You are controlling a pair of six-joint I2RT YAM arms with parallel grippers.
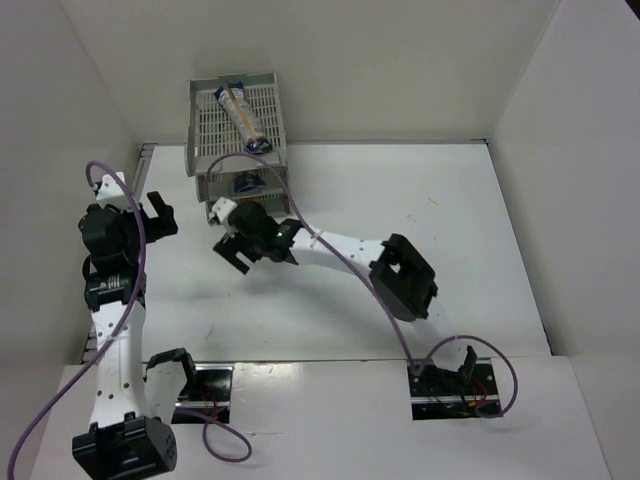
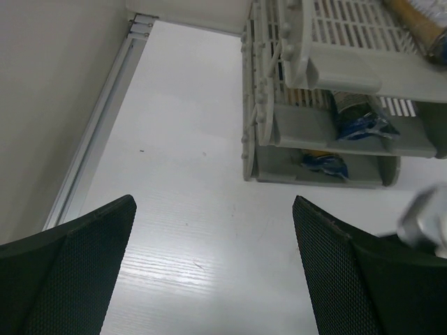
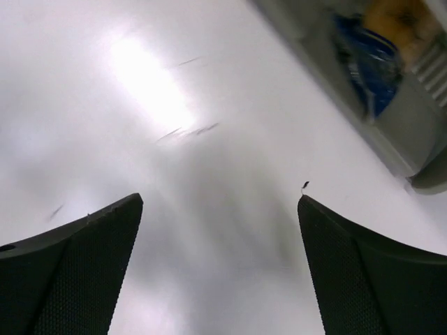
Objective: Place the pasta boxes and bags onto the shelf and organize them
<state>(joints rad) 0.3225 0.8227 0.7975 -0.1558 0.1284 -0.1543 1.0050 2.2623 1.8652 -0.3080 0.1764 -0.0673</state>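
Observation:
The light grey three-tier shelf (image 1: 205, 125) stands at the back left of the table. One pasta bag (image 1: 243, 115) lies diagonally on its top tray. The left wrist view shows a second bag's blue end (image 2: 360, 120) in the middle tier and a third bag (image 2: 325, 165) in the bottom tier. My left gripper (image 1: 163, 215) is open and empty, left of the shelf (image 2: 279, 132). My right gripper (image 1: 228, 245) is open and empty, just in front of the shelf's base. The right wrist view shows a blue bag end (image 3: 370, 66) in the bottom tier (image 3: 412, 132).
White walls close the table on the left, back and right. A metal rail (image 2: 105, 132) runs along the left wall's foot. The right arm's elbow (image 1: 405, 275) lies over the middle of the table, with purple cables looping from both arms.

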